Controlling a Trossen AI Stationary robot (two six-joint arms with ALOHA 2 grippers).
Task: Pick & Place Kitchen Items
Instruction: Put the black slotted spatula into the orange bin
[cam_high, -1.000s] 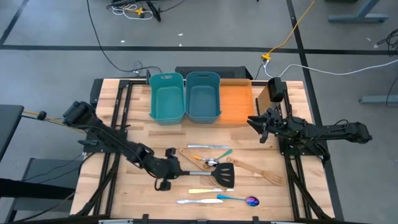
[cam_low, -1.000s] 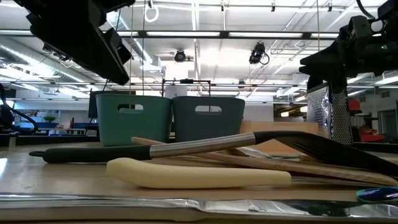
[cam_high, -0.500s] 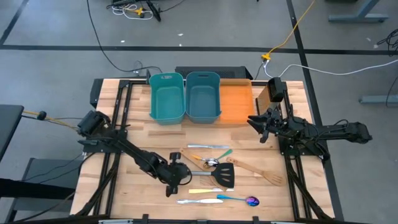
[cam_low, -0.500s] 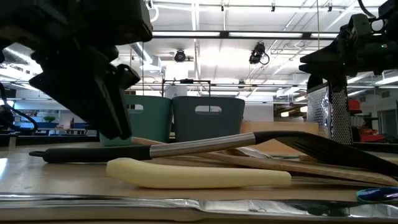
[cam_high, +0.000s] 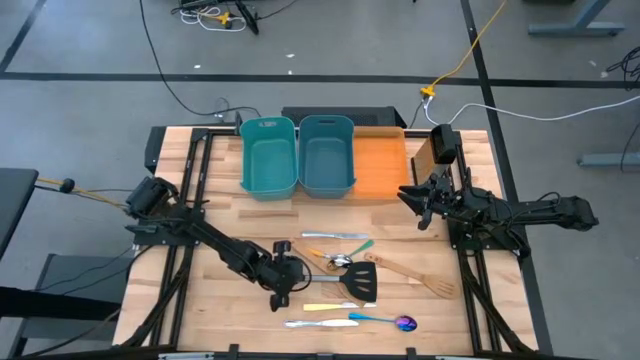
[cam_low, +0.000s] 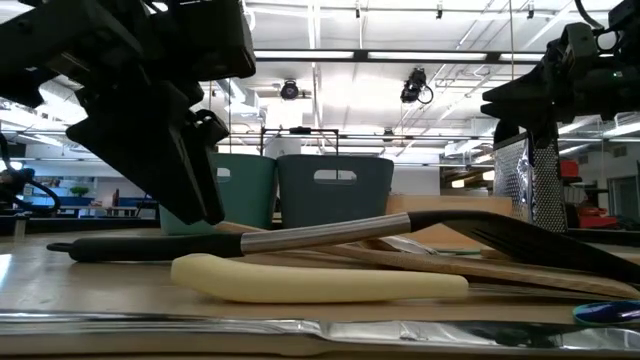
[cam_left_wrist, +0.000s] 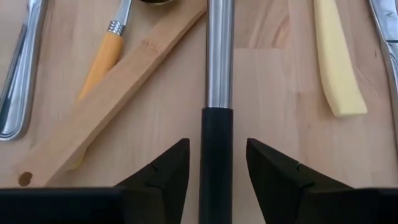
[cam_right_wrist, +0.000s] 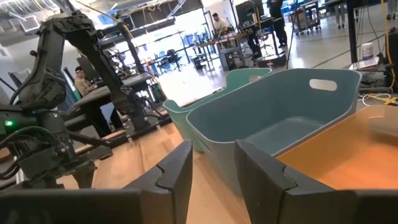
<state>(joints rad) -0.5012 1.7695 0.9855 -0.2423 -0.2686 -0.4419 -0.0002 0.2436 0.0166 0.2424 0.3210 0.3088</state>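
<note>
The left gripper (cam_left_wrist: 217, 171) is hanging low over the counter (cam_high: 215, 300) near its front edge, jaws partly open and straddling the black handle of the slotted spatula (cam_left_wrist: 217, 93) without pinching it; the spatula is lying flat on the wood. Just beside it are lying a pale wooden spatula (cam_left_wrist: 106, 102), an orange-handled utensil (cam_left_wrist: 102, 62) and a cream-handled knife (cam_left_wrist: 337, 62). Nearer the front edge, a blue-handled purple spoon (cam_high: 385, 321) is resting apart. The right gripper (cam_high: 417, 202) is waiting beside the orange tray (cam_high: 378, 165), jaws partly open on nothing, facing the two teal bins (cam_right_wrist: 280, 124).
</note>
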